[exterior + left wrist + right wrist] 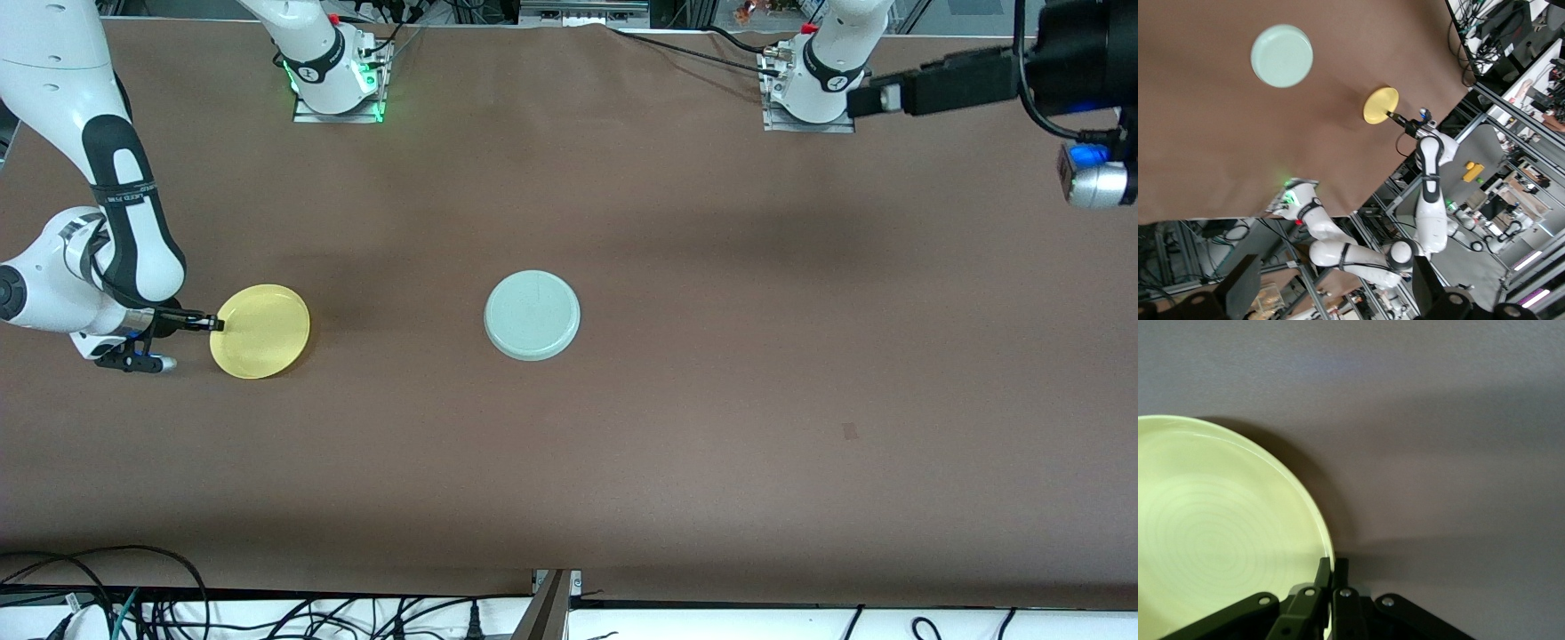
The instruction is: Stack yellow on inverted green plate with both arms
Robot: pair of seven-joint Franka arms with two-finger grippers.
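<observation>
The yellow plate lies toward the right arm's end of the table, rim up. My right gripper is shut on its rim at the edge toward that end, one finger inside the rim and one outside. The right wrist view shows the plate and the pinch, with a shadow under the rim. The pale green plate lies upside down mid-table, apart from the yellow one; both also show in the left wrist view. My left gripper is moving high over the table near its base, fingers spread wide.
The brown table cloth carries only the two plates. The arm bases stand along the table's edge farthest from the front camera. Cables hang below the nearest edge.
</observation>
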